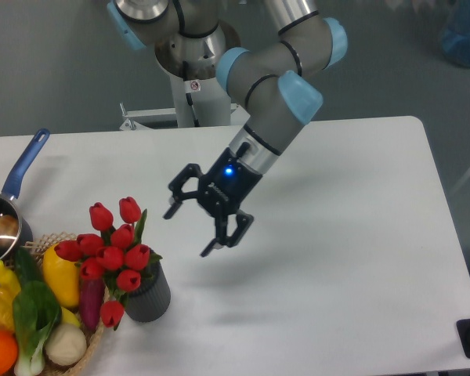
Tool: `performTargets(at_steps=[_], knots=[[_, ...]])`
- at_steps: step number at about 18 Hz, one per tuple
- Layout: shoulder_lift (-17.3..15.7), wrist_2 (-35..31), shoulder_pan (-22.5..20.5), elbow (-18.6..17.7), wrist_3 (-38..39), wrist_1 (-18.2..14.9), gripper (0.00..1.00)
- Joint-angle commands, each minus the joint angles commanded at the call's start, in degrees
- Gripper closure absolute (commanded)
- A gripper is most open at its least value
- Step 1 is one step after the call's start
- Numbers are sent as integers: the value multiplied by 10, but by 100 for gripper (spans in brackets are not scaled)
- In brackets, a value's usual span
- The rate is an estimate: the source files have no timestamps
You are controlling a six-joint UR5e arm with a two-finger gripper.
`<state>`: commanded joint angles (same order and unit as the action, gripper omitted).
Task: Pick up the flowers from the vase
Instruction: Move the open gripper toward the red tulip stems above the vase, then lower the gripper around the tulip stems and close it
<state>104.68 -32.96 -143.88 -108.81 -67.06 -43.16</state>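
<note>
The flowers (113,249), a bunch of red tulip buds with green leaves, stand in the vase (148,295), a short dark grey ribbed cylinder near the table's front left. One bud droops over the vase's left side. My gripper (190,230) hangs open above the table, up and to the right of the bunch, tilted with its fingers pointing down-left. Nothing is between the fingers, and a gap separates them from the flowers.
A woven basket (56,238) with yellow, purple, green and orange vegetables sits at the front left, touching the bunch. A blue-handled metal pot (4,218) stands at the left edge. The arm's base (194,63) rises behind the table.
</note>
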Motion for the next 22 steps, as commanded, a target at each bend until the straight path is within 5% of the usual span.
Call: performTargets(at_steps=[12,13,18,22], knots=[[27,49,53,16,6,3,1],[27,55,54,16,6,3,11],[27,63,51,15,10,1,100],[26,62,45,15,16,-1,100]])
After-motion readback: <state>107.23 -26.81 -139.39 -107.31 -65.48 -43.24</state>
